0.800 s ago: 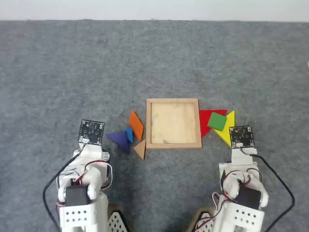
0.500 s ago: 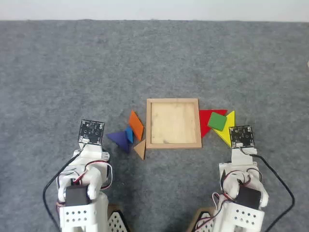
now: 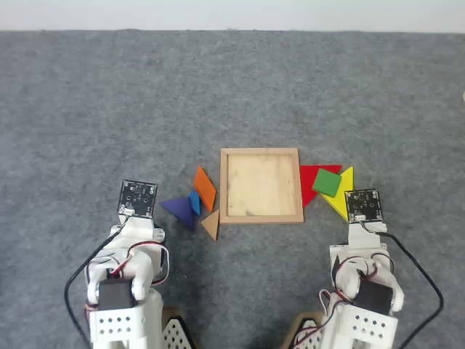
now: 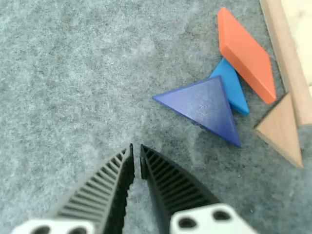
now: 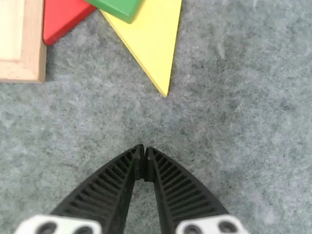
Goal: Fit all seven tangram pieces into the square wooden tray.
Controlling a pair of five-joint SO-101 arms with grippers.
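Observation:
The square wooden tray point(image 3: 224, 185) lies mid-table with nothing in it. To its left lie an orange parallelogram point(image 3: 205, 187) point(image 4: 246, 54), a light blue triangle point(image 3: 194, 201) point(image 4: 232, 85), a dark blue triangle point(image 3: 177, 209) point(image 4: 204, 107) and a plain wood triangle point(image 3: 211, 225) point(image 4: 282, 129). To its right a green square point(image 3: 327, 182) point(image 5: 117, 7) rests on a red triangle point(image 3: 309, 180) point(image 5: 61, 19) and a yellow triangle point(image 3: 342, 198) point(image 5: 151, 39). My left gripper point(image 4: 136, 148) is shut over bare carpet short of the dark blue triangle. My right gripper point(image 5: 144, 148) is shut just short of the yellow triangle's tip.
Grey carpet covers the table. Both arm bases stand at the near edge, the left arm point(image 3: 134, 240) and the right arm point(image 3: 363, 247). Open carpet stretches beyond the tray toward the far edge.

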